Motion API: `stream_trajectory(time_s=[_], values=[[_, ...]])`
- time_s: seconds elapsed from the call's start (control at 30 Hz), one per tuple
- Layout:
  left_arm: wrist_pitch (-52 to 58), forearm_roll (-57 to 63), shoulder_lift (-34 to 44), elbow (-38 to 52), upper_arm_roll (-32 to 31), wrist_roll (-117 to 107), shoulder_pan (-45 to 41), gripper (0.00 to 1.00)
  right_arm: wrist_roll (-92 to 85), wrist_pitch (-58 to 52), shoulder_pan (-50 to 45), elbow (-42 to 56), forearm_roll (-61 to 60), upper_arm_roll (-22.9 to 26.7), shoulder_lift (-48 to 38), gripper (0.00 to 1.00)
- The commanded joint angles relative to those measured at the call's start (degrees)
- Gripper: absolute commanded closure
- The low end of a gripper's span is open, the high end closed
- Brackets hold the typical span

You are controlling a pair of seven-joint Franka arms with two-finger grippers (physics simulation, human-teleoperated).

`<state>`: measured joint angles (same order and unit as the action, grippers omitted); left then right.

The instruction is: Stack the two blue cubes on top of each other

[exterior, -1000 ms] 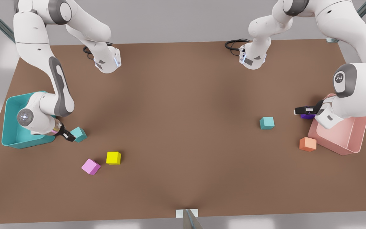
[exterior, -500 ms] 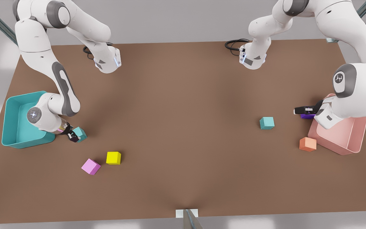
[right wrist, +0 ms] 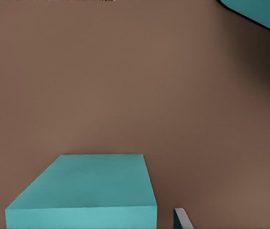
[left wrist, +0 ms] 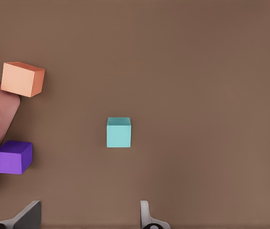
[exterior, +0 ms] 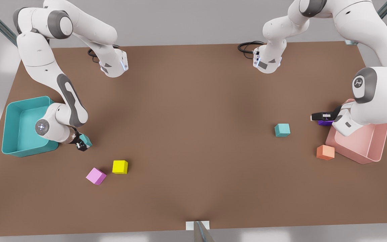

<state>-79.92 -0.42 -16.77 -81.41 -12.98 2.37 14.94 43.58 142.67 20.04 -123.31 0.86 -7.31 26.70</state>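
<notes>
One blue cube lies beside the teal bin at the front view's left. It is seen close up in the right wrist view. My right gripper is low over this cube and open, and one fingertip shows just beside the cube with a small gap. The other blue cube sits alone on the table at the front view's right, and the left wrist view looks down on it. My left gripper hangs open above the table near the pink bin, fingers wide apart, and waits.
A teal bin stands at the front view's left edge. A yellow cube and a pink cube lie nearer the front. At the right are a pink bin, an orange cube and a purple cube.
My right arm has swung its wrist toward the cube beside the teal bin and brought the gripper down over it. The left arm and all cubes have stayed put.
</notes>
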Motion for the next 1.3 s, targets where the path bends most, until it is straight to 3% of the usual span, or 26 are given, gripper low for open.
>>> stream_trajectory(time_s=[0.0,0.03,0.13,0.23,0.33,0.47,0.6,0.67,0.7,0.73,0.87,1.0,1.03,1.27], values=[[0.03,-0.02,0.07,0.02,-0.03,0.0,0.0,0.0,2.47,0.33,0.0,0.09,-0.07,0.01,0.02,0.0],[0.03,0.07,0.07,0.02,-0.03,0.0,0.0,0.0,2.47,-0.02,0.0,0.09,-0.07,-0.07,-0.07,0.01],[0.03,-0.02,0.07,0.02,-0.03,0.0,0.0,0.0,2.03,-0.82,0.09,0.18,0.02,-0.16,-0.42,0.28],[0.03,0.07,0.07,0.02,-0.03,0.0,0.0,0.0,1.77,-2.57,0.44,2.11,0.02,-0.25,-0.07,0.31],[0.03,-0.02,0.07,0.02,-0.03,0.0,0.0,0.0,3.25,-9.42,-0.09,4.13,-3.4,-3.41,-2.08,0.31],[-0.32,0.25,0.07,-1.46,-0.03,-3.5,0.09,0.0,13.97,-16.19,-0.52,4.04,-9.11,-14.66,-6.57,0.28],[-13.15,1.39,0.07,-9.99,0.06,-5.1,4.66,0.0,35.86,-16.37,-6.32,6.77,-9.21,-25.03,-7.63,0.27],[-21.05,2.88,-0.11,-15.7,0.15,-5.19,4.75,0.0,46.06,-16.28,-14.05,10.11,-9.2,-24.95,-6.57,0.27],[-32.29,2.88,2.52,-24.57,5.15,-5.8,-0.6,0.0,51.42,-15.93,-18.27,12.74,-8.59,-24.86,-4.73,0.27],[-38.9,2.8,2.79,-28.8,6.39,-5.8,-1.93,0.0,55.46,-15.67,-21.7,15.73,-8.42,-24.6,-2.62,0.27],[-49.0,1.13,2.7,-35.83,6.39,-5.8,-5.27,0.0,71.72,-15.14,-31.63,28.65,-0.25,-24.51,8.1,0.25],[-54.02,0.25,2.53,-40.32,6.39,-5.54,-7.38,0.0,83.15,-13.38,-37.17,36.39,9.16,-24.51,16.81,0.25],[-54.11,0.25,2.53,-41.02,6.39,-5.36,-7.64,0.0,84.73,-12.07,-37.97,37.27,9.43,-24.51,18.39,0.0],[-55.34,0.25,0.33,-41.9,6.3,0.88,-7.56,0.0,81.41,-17.86,-33.75,43.33,9.78,-24.68,14.7,0.0]])
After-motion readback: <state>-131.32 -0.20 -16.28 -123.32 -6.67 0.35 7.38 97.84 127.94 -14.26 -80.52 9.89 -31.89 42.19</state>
